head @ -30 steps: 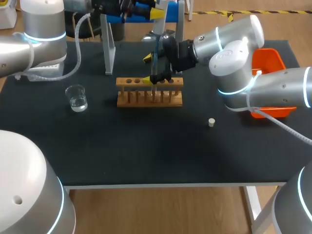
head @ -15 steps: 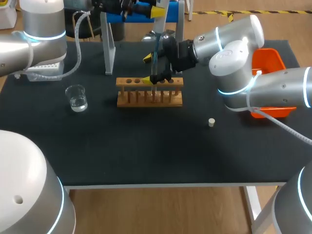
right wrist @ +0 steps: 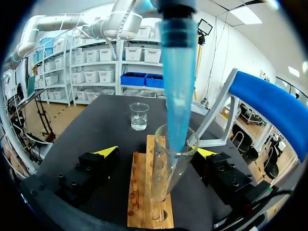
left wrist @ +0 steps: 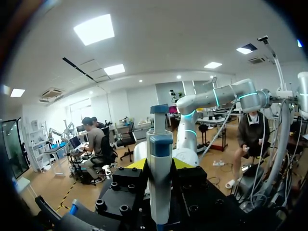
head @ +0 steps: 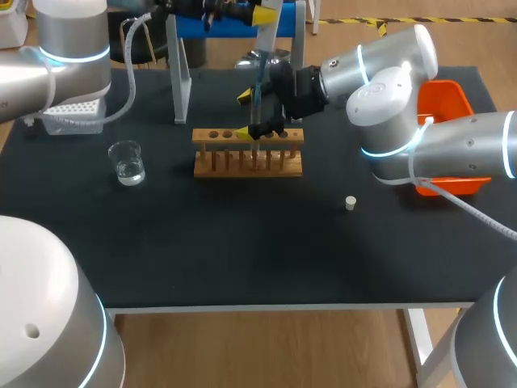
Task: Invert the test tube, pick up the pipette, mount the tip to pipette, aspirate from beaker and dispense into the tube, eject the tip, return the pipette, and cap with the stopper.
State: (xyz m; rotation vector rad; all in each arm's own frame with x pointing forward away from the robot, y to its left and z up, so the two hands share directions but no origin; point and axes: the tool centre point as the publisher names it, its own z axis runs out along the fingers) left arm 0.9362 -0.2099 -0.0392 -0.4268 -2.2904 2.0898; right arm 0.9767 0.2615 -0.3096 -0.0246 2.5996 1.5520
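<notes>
Right gripper (head: 243, 114) is standing astride the test tube (head: 257, 117) in the wooden rack (head: 242, 166), pipette (head: 259, 74) dipping into it, stopper (head: 350, 203) lying well apart.

The rack (head: 248, 152) stands mid-tabletop (head: 242, 250), with the beaker (head: 127, 162) at its 9 o'clock, the stopper (head: 350, 203) at 4 o'clock and the bin (head: 448, 137) at 3 o'clock. The test tube (right wrist: 166, 168) stands in the rack, and the tip (right wrist: 177, 96) of the pipette (left wrist: 159, 159) is inside its mouth.

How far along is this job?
Looks done: the test tube stands mouth-up in the rack, and a tip is mounted on the pipette. In hand: the left end effector holds the pipette with the tip inside the tube's mouth, likely dispensing. Left: eject the tip, return the pipette, fit the stopper, lying apart from the rack.
</notes>
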